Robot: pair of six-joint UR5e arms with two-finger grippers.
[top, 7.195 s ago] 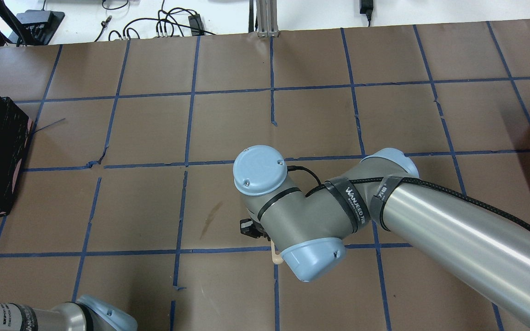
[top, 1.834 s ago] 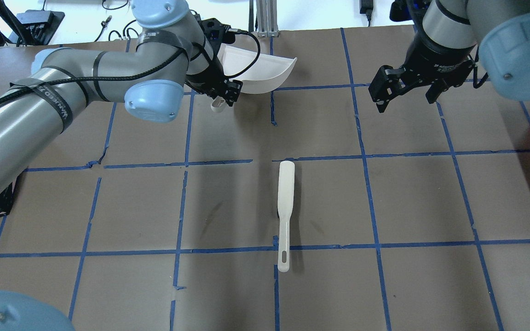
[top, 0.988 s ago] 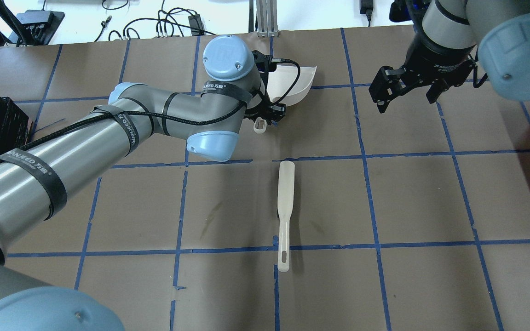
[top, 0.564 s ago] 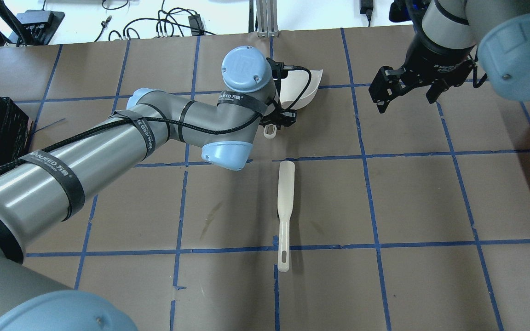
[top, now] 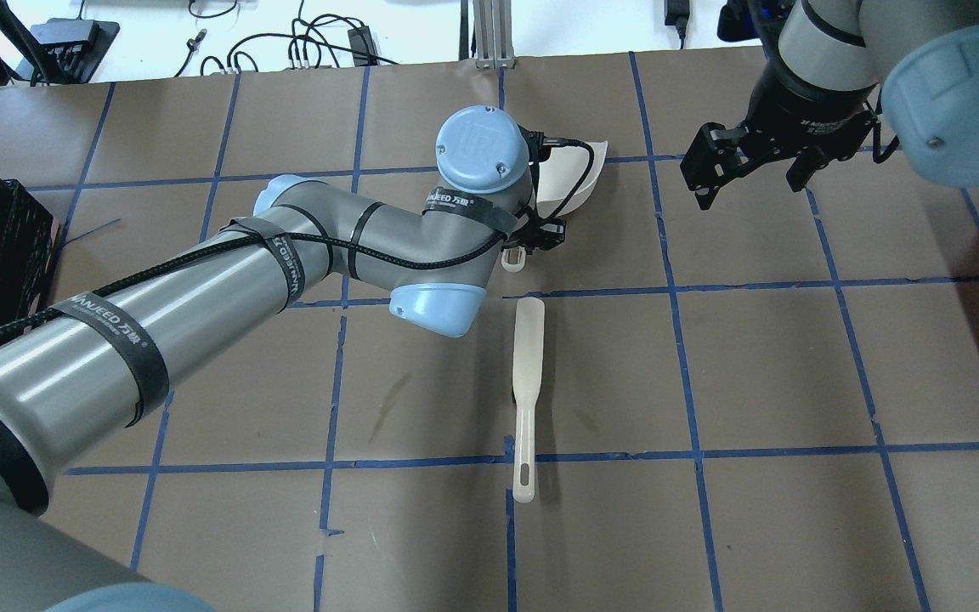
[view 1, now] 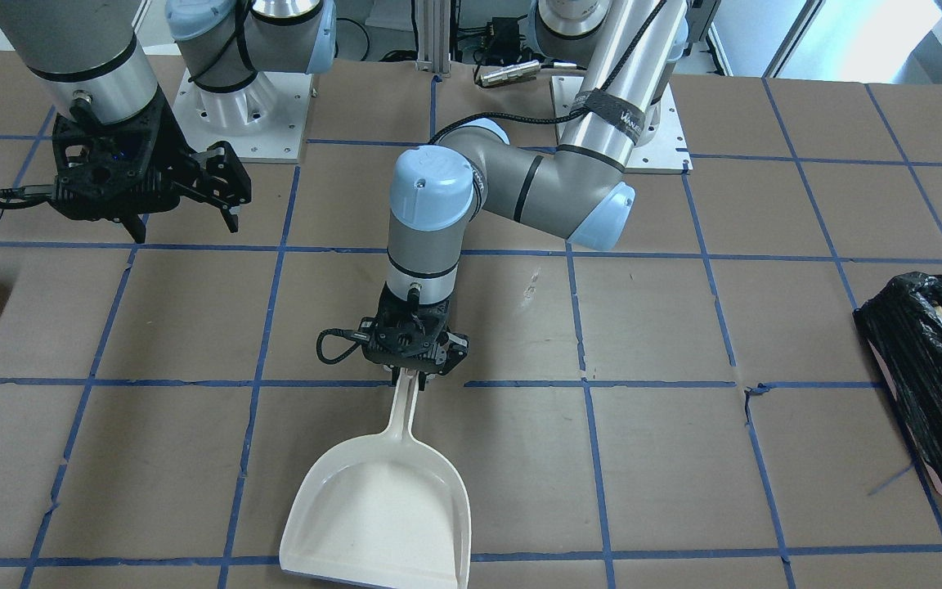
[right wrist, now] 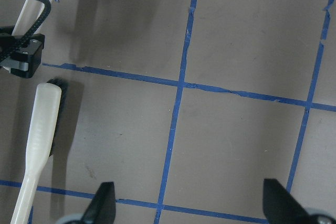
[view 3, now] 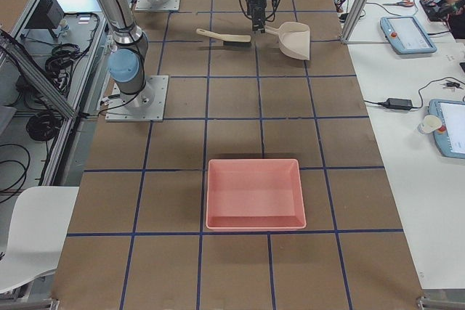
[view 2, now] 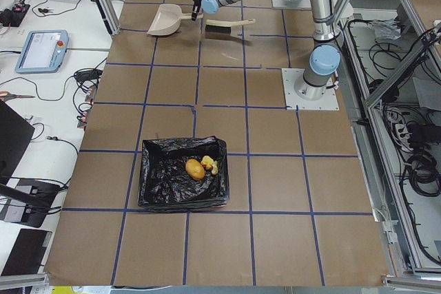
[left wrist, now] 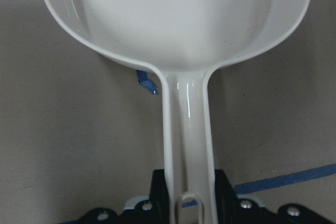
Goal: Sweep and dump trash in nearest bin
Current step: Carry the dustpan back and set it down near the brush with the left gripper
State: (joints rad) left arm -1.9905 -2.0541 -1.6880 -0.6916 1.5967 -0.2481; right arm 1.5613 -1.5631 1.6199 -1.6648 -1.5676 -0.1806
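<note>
The left claw point(view 1: 414, 372) is clamped on the handle of a cream dustpan point(view 1: 381, 511), whose pan points away from the robot's base; whether the pan rests on the worktop point(top: 753, 365) or hangs just above it cannot be told. In the overhead view the left arm's wrist hides most of the pan. Just beside that claw, on the robot's side of it, a cream brush point(top: 528, 374) lies flat along a blue tape line, dark bristle head nearest the claw and thin handle toward the robot. The right claw point(top: 749, 189) hovers to the right of the dustpan with its fingers spread wide and nothing between them. The trash point(view 2: 196, 169), an orange-brown lump with pale yellow pieces touching it, lies inside the bin point(view 2: 162, 177), which stands at the worktop's left end, well apart from the dustpan. An unlined pink tray point(view 3: 253, 162) sits at the opposite end.
</note>
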